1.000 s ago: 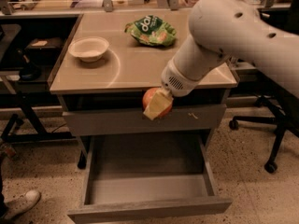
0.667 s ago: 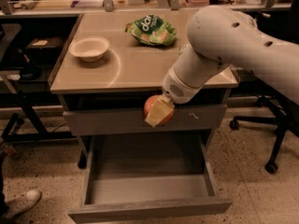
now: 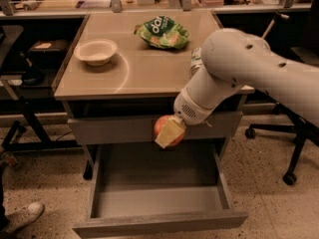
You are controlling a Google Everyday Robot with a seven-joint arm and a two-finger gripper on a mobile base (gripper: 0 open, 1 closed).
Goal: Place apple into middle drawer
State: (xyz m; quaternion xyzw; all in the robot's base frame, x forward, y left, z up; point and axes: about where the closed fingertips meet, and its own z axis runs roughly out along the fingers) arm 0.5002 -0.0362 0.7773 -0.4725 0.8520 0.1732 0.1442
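The red-orange apple (image 3: 163, 125) is held in my gripper (image 3: 168, 132), whose pale fingers (image 3: 169, 132) are shut around it. It hangs in the air in front of the closed upper drawer front, above the back part of the open middle drawer (image 3: 159, 200). That drawer is pulled out wide, with a smooth grey inside that holds nothing. My white arm reaches in from the right and hides part of the tabletop's right side.
On the tabletop (image 3: 144, 68) stand a white bowl (image 3: 95, 51) at the left, a green chip bag (image 3: 162, 32) at the back, and a can (image 3: 196, 59) half hidden by my arm. An office chair base (image 3: 289, 176) is at the right. A shoe (image 3: 25, 215) is at lower left.
My gripper with the apple has moved slightly right and down, lower in front of the upper drawer front and closer to the open drawer.
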